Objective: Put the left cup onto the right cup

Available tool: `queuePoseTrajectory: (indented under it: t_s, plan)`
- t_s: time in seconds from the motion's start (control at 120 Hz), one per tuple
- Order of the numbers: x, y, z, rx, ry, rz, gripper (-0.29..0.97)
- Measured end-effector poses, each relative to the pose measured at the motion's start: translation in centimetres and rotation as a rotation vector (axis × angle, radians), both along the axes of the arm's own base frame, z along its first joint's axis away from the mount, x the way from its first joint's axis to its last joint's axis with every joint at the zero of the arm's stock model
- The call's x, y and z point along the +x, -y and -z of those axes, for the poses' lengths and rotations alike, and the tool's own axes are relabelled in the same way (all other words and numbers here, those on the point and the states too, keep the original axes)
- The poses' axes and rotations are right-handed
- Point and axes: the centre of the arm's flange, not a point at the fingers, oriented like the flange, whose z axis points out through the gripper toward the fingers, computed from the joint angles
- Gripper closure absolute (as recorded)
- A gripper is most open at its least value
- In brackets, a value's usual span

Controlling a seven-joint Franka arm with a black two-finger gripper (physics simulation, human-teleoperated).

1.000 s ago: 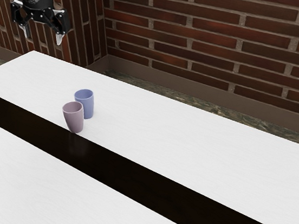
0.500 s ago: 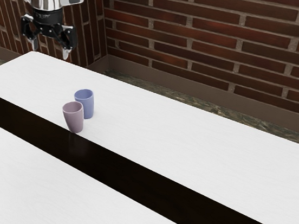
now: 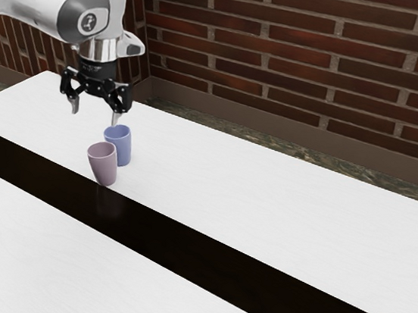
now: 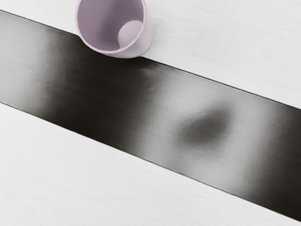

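**A:** Where do the two cups stand?

**B:** Take the dark band (image 3: pixel 205 251) that runs across the white table (image 3: pixel 302 206) as the mark. The pink cup (image 3: pixel 102 162) stands upright on the white part on the brick wall's (image 3: pixel 298 53) side of the band, with its base right at the band's edge. The blue cup (image 3: pixel 117 145) is also upright on that side, one step farther from the band and just behind the pink one. In the exterior view they overlap, so I cannot tell whether they touch.

**A:** Anything inside them?

**B:** The wrist view looks down into the pink cup (image 4: pixel 115 26). Its mouth is open, and only smooth inner wall and a pale round bottom show. The blue cup's mouth also faces up and a strip of its inner wall is visible, but its bottom is hidden.

**A:** And the gripper?

**B:** The gripper (image 3: pixel 94 113) hangs above the table on the same side of the band, higher than both cups and a little farther from the band than the blue cup. Its fingers (image 3: pixel 72 104) are spread wide and point down, with only air between them. In the exterior view, one fingertip sits just above the blue cup's rim.
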Motion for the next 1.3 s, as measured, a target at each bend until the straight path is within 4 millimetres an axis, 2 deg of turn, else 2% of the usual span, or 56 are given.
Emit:
queuePoseTrajectory:
  t_s: [0.2,0.458,0.817,1.067,1.3]
  plan:
    - [1.9,-0.9,3.6,-0.002,0.001,-0.012,0.00]
    - [3.7,-1.3,6.3,-0.005,0.037,-0.004,0.00]
    - [5.6,-2.3,8.8,-0.030,0.092,0.003,0.00]
    - [6.5,-3.9,10.5,-0.047,0.102,0.001,0.00]
    - [7.5,-5.4,11.4,-0.056,0.120,0.014,0.00]
